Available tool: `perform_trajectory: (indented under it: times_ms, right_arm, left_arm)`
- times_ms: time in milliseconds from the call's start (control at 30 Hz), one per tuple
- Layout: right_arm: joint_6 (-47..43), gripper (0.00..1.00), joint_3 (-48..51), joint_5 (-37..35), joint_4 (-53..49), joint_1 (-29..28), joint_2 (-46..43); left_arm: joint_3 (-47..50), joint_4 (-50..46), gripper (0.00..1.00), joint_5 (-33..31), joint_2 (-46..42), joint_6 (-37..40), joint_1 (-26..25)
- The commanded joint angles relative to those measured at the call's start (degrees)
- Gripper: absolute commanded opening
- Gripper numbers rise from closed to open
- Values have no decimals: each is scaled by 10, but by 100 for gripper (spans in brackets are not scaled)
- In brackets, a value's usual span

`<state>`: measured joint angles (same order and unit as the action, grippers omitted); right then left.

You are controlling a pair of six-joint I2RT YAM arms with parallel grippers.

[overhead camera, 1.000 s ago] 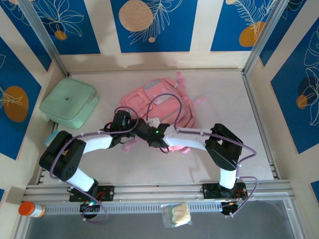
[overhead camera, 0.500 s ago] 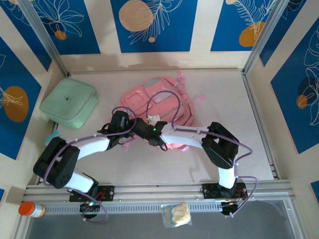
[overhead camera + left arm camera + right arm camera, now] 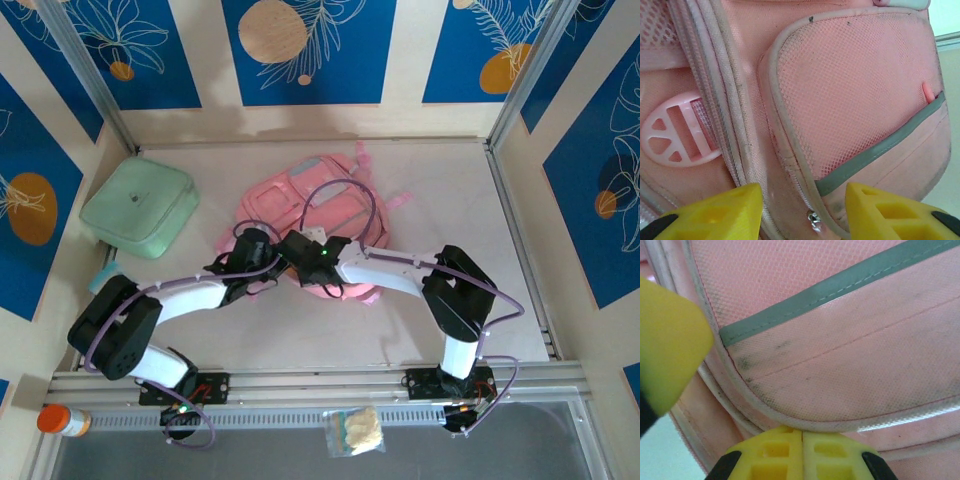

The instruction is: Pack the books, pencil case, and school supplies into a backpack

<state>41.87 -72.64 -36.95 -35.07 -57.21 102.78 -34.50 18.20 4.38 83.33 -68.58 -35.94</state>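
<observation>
The left arm [image 3: 190,297] and the right arm [image 3: 390,268] both have smooth white shells on their long links and blocky black joints. Thin purple cables [image 3: 345,182] loop along each. A small green light [image 3: 323,254] glows at the right wrist. The fingers [image 3: 720,212] are yellow plastic with square hollows and black bases.

A lab robot cell: aluminium rails [image 3: 320,383], blue-patterned wall panels [image 3: 310,50]

Backpack [image 3: 850,100] — pink woven cloth, part mesh, matt & scuffed; buckle [image 3: 680,130] smooth plastic.
</observation>
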Motion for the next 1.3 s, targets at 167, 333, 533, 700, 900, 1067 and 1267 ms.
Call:
perform_trajectory:
  times_ms: [167, 333, 533, 700, 900, 1067, 1267]
  right_arm:
    - [-26, 0, 13, 15, 55, 11, -32]
    - [-23, 0, 19, 10, 69, 13, -36]
    - [-39, 0, 23, 3, 80, 17, -35]
    - [-46, 0, 34, 6, 99, 19, -39]
    - [-65, 8, 54, 11, 118, 21, -41]
    - [-41, 23, 49, -22, 99, 1, -32]
    - [5, 38, 40, -64, 77, 3, -20]
  left_arm:
    - [-36, 17, 40, -49, 35, -48, -6]
    - [-53, -5, 37, -65, 50, -59, -6]
    - [-50, 0, 39, -81, 66, -103, -6]
    - [-73, 9, 27, -78, 87, -115, -7]
    - [-94, 20, 5, -59, 93, -118, -6]
    - [-94, 36, 0, -48, 74, -127, -10]
    - [-96, 25, 0, -46, 43, -127, -13]
